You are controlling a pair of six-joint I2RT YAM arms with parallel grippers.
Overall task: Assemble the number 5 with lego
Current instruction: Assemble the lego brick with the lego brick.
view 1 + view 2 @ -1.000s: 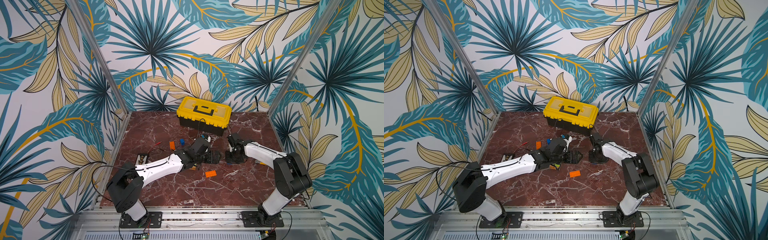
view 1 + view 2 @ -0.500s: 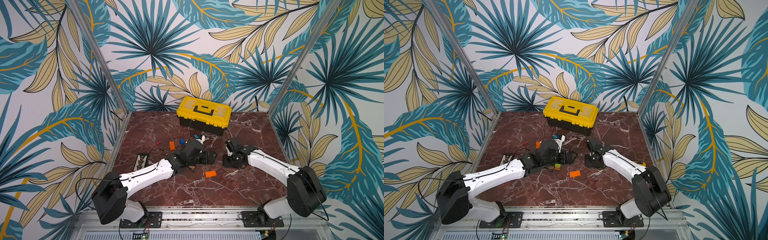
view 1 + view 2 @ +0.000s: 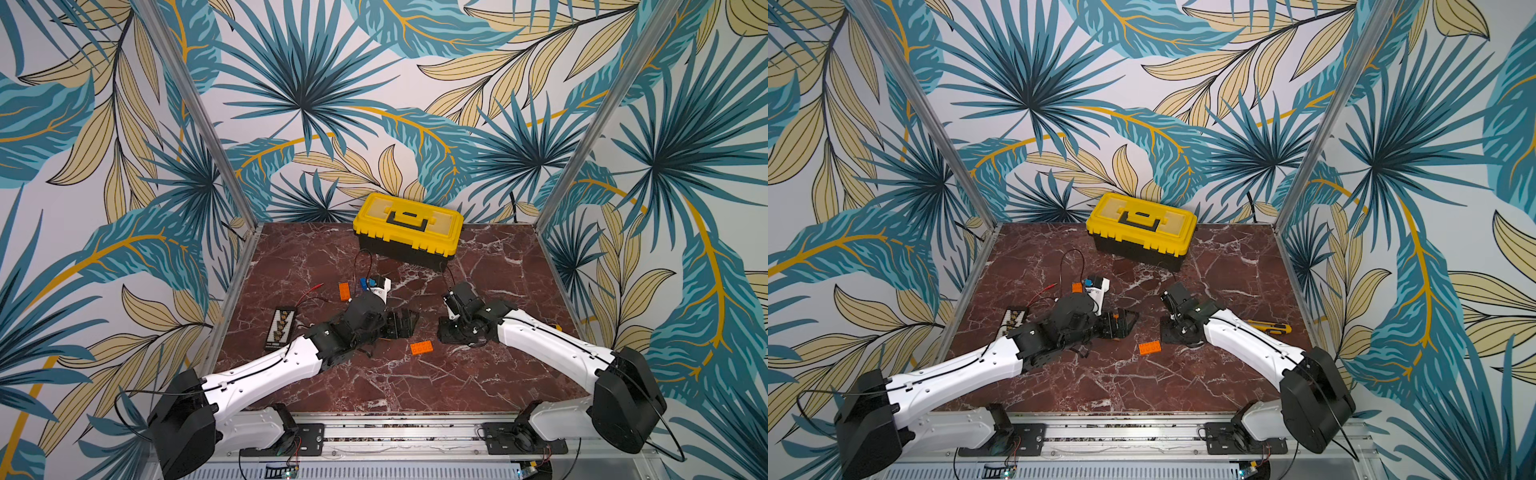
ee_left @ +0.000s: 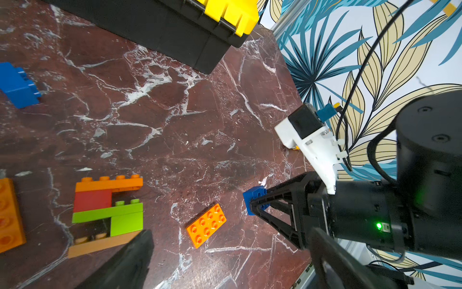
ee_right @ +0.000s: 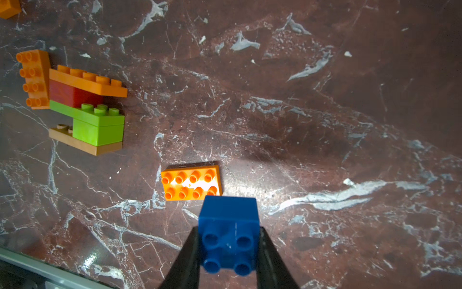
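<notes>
In the left wrist view a partly built lego stack (image 4: 107, 212) of orange, red, lime green and tan bricks lies on the marble, also seen in the right wrist view (image 5: 85, 110). A loose orange brick (image 3: 421, 347) lies between both arms. My right gripper (image 5: 228, 240) is shut on a small blue brick (image 5: 228, 225), held just above the table beside that orange brick (image 5: 191, 182). My left gripper (image 3: 399, 324) stands open over the stack with nothing between its fingers. A second blue brick (image 3: 363, 284) and another orange brick (image 3: 343, 291) lie behind the left arm.
A yellow-and-black toolbox (image 3: 407, 228) stands at the back of the table. A utility knife (image 3: 1268, 328) lies by the right arm. A black strip with red and black wires (image 3: 281, 328) lies at the left edge.
Both grippers have risen. My left gripper has drawn back to the left, still open. My right gripper, still shut on the blue brick, has shifted forward and left, near the loose orange brick.
</notes>
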